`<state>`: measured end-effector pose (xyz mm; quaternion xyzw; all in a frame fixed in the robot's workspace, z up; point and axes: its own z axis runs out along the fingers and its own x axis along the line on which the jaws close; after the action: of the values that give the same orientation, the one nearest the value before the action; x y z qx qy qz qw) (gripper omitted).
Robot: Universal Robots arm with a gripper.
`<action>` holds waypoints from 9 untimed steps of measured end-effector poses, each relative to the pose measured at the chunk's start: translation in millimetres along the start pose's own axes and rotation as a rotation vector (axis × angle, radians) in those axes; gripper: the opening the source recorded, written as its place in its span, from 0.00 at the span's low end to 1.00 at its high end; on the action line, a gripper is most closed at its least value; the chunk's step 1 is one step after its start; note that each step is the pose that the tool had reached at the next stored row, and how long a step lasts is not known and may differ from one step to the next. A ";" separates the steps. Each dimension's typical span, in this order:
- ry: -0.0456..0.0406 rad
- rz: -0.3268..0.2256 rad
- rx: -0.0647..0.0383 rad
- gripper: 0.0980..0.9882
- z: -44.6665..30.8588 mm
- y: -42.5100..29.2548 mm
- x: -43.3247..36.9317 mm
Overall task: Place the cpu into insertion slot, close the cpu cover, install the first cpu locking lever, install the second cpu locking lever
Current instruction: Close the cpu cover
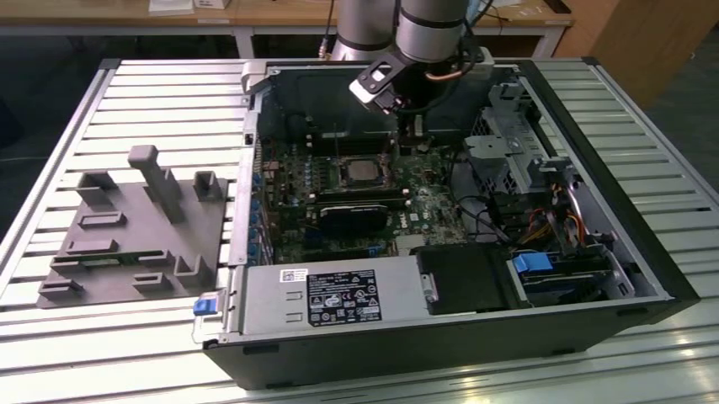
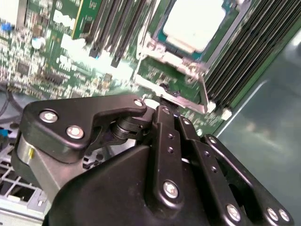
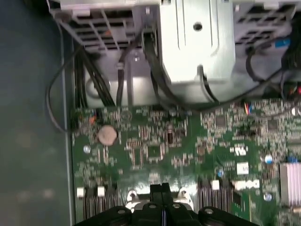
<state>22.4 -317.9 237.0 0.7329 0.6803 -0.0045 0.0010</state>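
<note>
We observe end effector (image 2: 162, 108) fingers pressed together, tips at socket (image 2: 186, 68) rim. Chip (image 2: 193, 23) lies seated in socket, just beyond tips, apart from them, inside open computer case (image 1: 450, 353).

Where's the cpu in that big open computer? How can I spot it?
Look inside the open black computer case to the green motherboard on its floor. Near the board's middle sits the cpu, in its silvery-rimmed insertion slot. It is the small, flat, pale metal square, unlike the dark heatsink block beside it.
</note>
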 end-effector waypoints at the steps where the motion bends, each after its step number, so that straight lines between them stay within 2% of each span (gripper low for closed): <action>1: 0.0003 0.000 -0.001 0.01 0.0 -3.5 -0.3; 5: 0.0014 0.000 -0.006 0.01 0.2 -15.7 -1.2; 9: 0.0015 0.000 -0.008 0.01 0.2 -20.0 -1.5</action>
<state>2.4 -317.9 236.9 0.7330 0.6802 -0.0012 0.0035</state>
